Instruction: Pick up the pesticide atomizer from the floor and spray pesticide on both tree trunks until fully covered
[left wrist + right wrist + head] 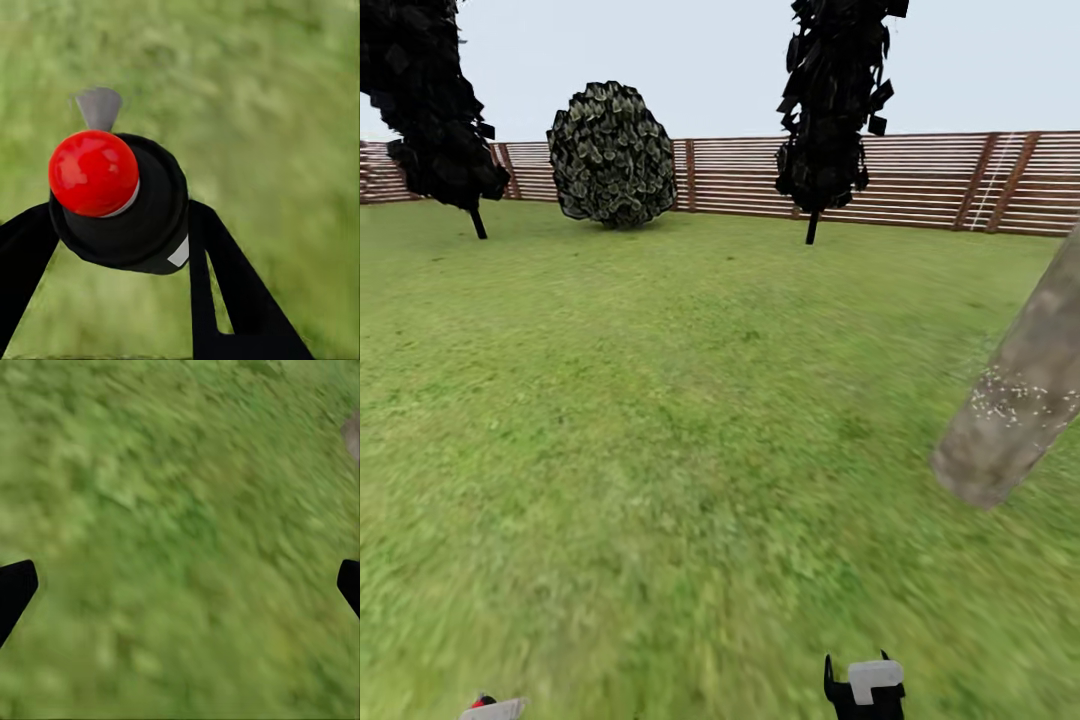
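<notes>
Between the two black fingers of the left tool (124, 225) sits the pesticide atomizer (120, 202), a round black body capped by a glossy red dome, with a small grey cone-shaped nozzle beside the cap; the fingers press against its sides, gripping it. In the head view its red and grey top (490, 708) peeks in at the lower edge, over the blurry green grass floor (660, 450). The right tool (180, 585) stands wide apart and holds nothing, its dark fingertips (15, 589) at either edge over mottled grass; its black body with a white plate (867, 688) shows low in the head view. At the right, a thick, smooth, mottled grey-beige tree trunk (1015, 390) leans across the frame, with a patch of tiny whitish specks of pesticide (1010, 400) on its bark. Farther off stand two black, ragged-leaved trees on thin stems (830, 110), a round dark-green bush (612, 152), and a brown fence of horizontal wooden slats (920, 180).
</notes>
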